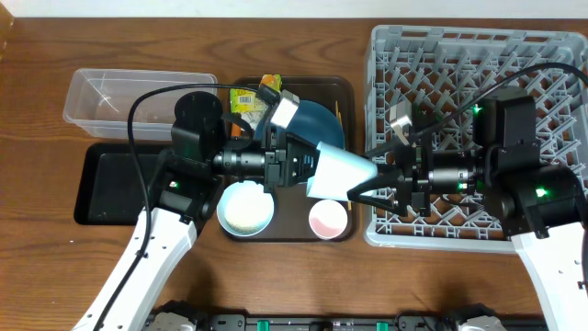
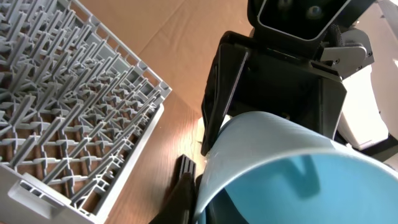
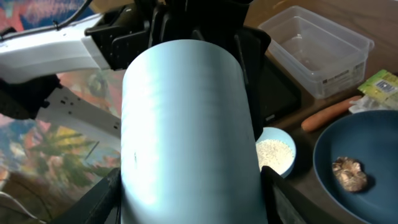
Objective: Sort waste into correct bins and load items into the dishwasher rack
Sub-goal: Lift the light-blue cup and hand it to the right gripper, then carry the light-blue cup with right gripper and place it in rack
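Note:
The light blue cup [image 1: 338, 172] lies sideways in the air between the arms, over the brown serving tray [image 1: 346, 92]. My left gripper [image 1: 308, 173] is shut on its rim, one finger inside and one outside [image 2: 193, 180]. The cup fills the left wrist view [image 2: 280, 162] and the right wrist view [image 3: 186, 124]. My right gripper [image 1: 363, 175] is spread wide, its fingers close along both sides of the cup's base [image 3: 189, 199]. The grey dishwasher rack [image 1: 542, 55] stands at the right, under the right arm.
On the serving tray are the dark blue bowl [image 1: 317, 124] with a brown lump [image 3: 349, 174], a white bowl of rice [image 1: 245, 209], a pink cup [image 1: 328, 219], the wrapper [image 1: 246, 99] and a carrot [image 3: 329, 113]. The clear tub [image 1: 119, 97] and black tray [image 1: 106, 184] lie left.

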`<state>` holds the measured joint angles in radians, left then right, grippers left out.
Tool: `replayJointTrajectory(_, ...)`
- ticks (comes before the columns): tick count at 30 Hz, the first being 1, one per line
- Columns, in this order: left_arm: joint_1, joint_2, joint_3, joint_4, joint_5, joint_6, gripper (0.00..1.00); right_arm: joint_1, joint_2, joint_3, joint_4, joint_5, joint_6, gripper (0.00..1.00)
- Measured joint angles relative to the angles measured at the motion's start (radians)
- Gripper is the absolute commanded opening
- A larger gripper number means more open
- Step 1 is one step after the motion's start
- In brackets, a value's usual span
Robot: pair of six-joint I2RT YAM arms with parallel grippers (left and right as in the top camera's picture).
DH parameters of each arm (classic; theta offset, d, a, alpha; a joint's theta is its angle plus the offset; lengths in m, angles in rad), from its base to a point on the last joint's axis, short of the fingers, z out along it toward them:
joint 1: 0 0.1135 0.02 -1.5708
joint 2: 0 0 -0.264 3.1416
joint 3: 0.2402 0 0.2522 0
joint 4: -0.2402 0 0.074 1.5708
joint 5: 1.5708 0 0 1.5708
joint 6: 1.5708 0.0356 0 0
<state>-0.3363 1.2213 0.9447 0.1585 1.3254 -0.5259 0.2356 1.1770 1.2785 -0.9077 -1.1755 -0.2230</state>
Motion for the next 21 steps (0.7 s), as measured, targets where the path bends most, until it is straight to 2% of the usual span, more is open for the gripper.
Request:
replayJointTrajectory(1,0.0,0.0,0.0,0.001,-0.004,-0.003,0.88,0.003,0.0,0.0,-0.001,0.008,-0.001,0.4)
replayJointTrajectory(2,0.0,0.0,0.0,0.001,-0.005,-0.008,0.98,0.006,0.0,0.0,-0.002,0.022,0.0,0.38)
replayJointTrajectory(9,0.024,0.009,0.0,-0.004,-0.057,-0.024,0.98,-0.003,-0.034,0.002,-0.016,0.158,0.109,0.37)
replayJointTrajectory(13,0.047,0.01,0.0,-0.005,-0.088,-0.028,0.98,-0.086,-0.084,0.01,-0.055,0.273,0.195,0.37)
replayJointTrajectory(21,0.05,0.005,0.0,0.0,-0.048,-0.052,0.98,-0.368,-0.097,0.014,-0.244,0.796,0.336,0.38)
